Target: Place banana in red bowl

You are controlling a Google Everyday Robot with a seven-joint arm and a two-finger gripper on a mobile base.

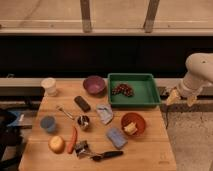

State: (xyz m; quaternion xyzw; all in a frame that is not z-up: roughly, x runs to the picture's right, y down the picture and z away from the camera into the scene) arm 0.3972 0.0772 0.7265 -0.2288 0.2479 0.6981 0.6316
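Observation:
The banana (pixel 131 128), a short pale yellow piece, lies inside the red bowl (pixel 138 119), toward its front. The bowl stands on the wooden table (pixel 150 150) at the right, just in front of the green tray. My gripper (pixel 181 98) hangs off the table's right edge, beside the tray's right end and up and to the right of the bowl. Its two yellowish fingertips (pixel 171 97) stand apart and nothing is between them.
A green tray (pixel 145 92) with dark grapes (pixel 123 90) stands at the back right, with a purple bowl (pixel 94 84) to its left. A white cup (pixel 49 86), blue cup (pixel 48 123), round yellow-orange fruit (pixel 56 144), carrot (pixel 73 140) and blue sponge (pixel 116 137) are spread over the table.

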